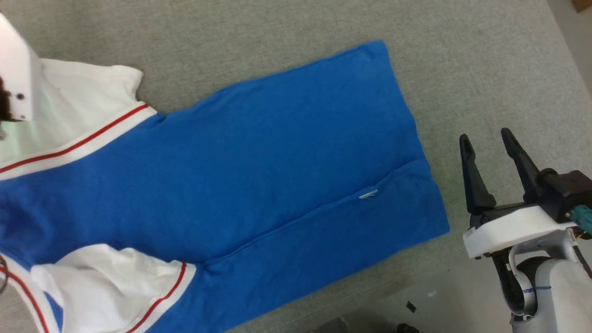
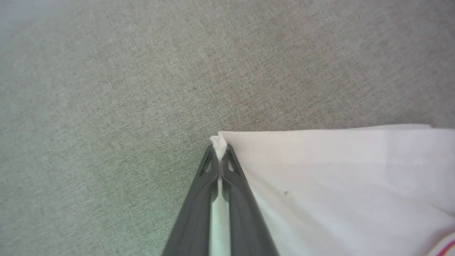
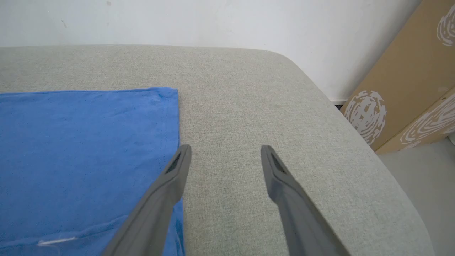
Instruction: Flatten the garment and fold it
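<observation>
Right gripper (image 1: pixel 485 136), in the head view, gapes wide and empty at the right, just beside the garment (image 1: pixel 277 152) spread on the grey cushion (image 1: pixel 277 27). Left wrist view: left gripper (image 2: pixel 219 151) clamped tight on the garment's white corner. Right wrist view: parted fingers (image 3: pixel 170 185), one over the garment's right edge.

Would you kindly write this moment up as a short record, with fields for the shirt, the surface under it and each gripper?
shirt: blue shirt with white sleeves and red-striped trim, spread out on the surface
crease: one long fold line runs along the body
surface: grey fabric cushion
left gripper: shut on the corner of a white sleeve
right gripper: open, holding nothing, beside the shirt's bottom hem
surroundings: cardboard boxes against a white wall
</observation>
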